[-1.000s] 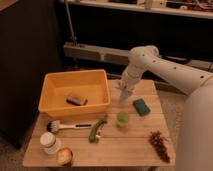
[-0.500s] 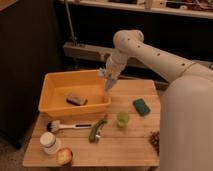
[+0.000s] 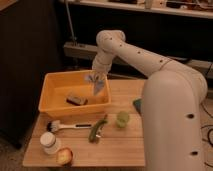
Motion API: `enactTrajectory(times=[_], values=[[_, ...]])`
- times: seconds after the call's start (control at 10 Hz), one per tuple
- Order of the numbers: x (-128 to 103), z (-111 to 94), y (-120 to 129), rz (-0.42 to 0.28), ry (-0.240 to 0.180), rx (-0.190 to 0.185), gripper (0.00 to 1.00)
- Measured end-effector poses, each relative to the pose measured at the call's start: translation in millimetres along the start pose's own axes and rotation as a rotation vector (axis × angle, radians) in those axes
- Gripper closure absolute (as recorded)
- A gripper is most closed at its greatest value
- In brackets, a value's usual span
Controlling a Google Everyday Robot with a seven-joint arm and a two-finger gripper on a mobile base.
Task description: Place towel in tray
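A yellow tray (image 3: 52, 95) stands at the back left of the wooden table (image 3: 120, 145). My gripper (image 3: 95, 76) hangs over the tray's right part, shut on a small grey-blue towel (image 3: 96, 85) that dangles from it above the tray floor. A brown block (image 3: 76, 99) lies inside the tray. The white arm reaches in from the right and hides much of the table's right side.
In front of the tray lie a white dish brush (image 3: 65, 126), a green cucumber-like item (image 3: 97, 130), a green cup (image 3: 122, 118), a white jar (image 3: 49, 142) and an apple (image 3: 64, 156). A teal sponge (image 3: 137, 104) peeks out by the arm. Dark shelving stands behind.
The arm has swung left from above the table's middle to over the tray, carrying the towel with it. The robot body now hides the table's right side.
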Motion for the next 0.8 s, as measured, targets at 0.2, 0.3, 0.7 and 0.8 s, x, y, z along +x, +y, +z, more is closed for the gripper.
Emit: enactTrajectory(times=[0.2, 0.3, 0.7, 0.8], values=[[11, 50, -8, -0.028, 0.071, 0.01, 1.0], [14, 72, -10, -0.049, 0.104, 0.009, 0.95], [29, 118, -8, -0.157, 0.178, 0.008, 0.57], [31, 119, 0, -0.188, 0.184, 0.003, 0.46]])
